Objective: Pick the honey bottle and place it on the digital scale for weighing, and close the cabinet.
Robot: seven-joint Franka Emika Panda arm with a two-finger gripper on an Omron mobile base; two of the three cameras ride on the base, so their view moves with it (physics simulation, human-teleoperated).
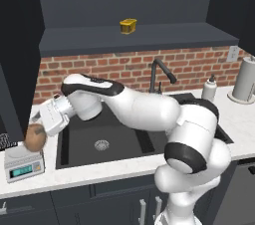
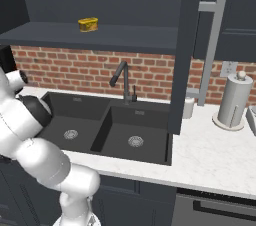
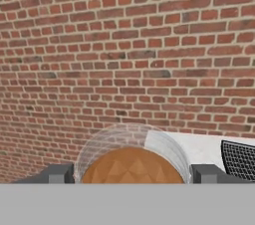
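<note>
Brick backsplash [image 1: 119, 67] behind a white marble surface [image 1: 64, 174] with a dark double sink [image 1: 99, 139] and black faucet [image 1: 159, 72]. Arm reaches left across the sink. Fingers [image 3: 60, 174] pinch the honey bottle [image 1: 35, 137] from both sides; hand view shows the amber body [image 3: 132, 167] between the two tips, pale lid facing the brick. Bottle sits at the top plate of the digital scale [image 1: 22, 165], at the surface's left end; contact with the plate can't be told. Scale's teal display faces front. Cabinet [image 2: 182, 50] door hangs open, edge-on over the sink's right basin, long silver bar handle [image 2: 210, 45] visible. Small yellow container [image 1: 128, 26] on the shelf above. Paper towel roll [image 2: 234, 101] and soap dispenser [image 1: 209, 89] at right.
</note>
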